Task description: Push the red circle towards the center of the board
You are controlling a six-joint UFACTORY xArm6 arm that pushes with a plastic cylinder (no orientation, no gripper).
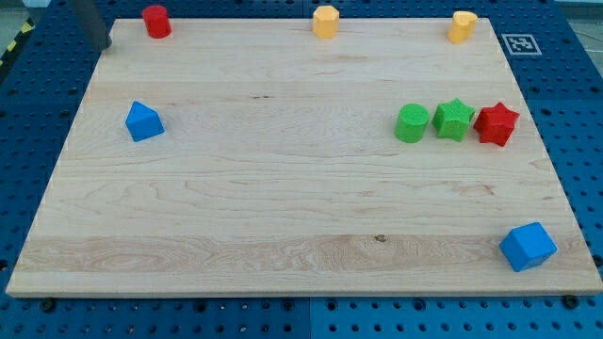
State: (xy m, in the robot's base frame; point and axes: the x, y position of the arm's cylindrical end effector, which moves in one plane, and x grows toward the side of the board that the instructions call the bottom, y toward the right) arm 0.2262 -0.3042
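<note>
The rod point(92, 21) is a dark smear, and the view's top edge cuts off its upper part. My tip point(106, 44) is too blurred to tell whether it stands on the board point(283, 188) or just off its corner. The gap between it and the red circle point(156, 21), just to its right, is also unclear. Further right along the same edge, the nearer yellow block point(325, 21) and the farther yellow block point(462, 25) are too small to tell their shapes. Beyond them, the printed tag point(520, 42) is too small to read. Left of my tip, the view's edge crops a striped strip point(14, 42).
</note>
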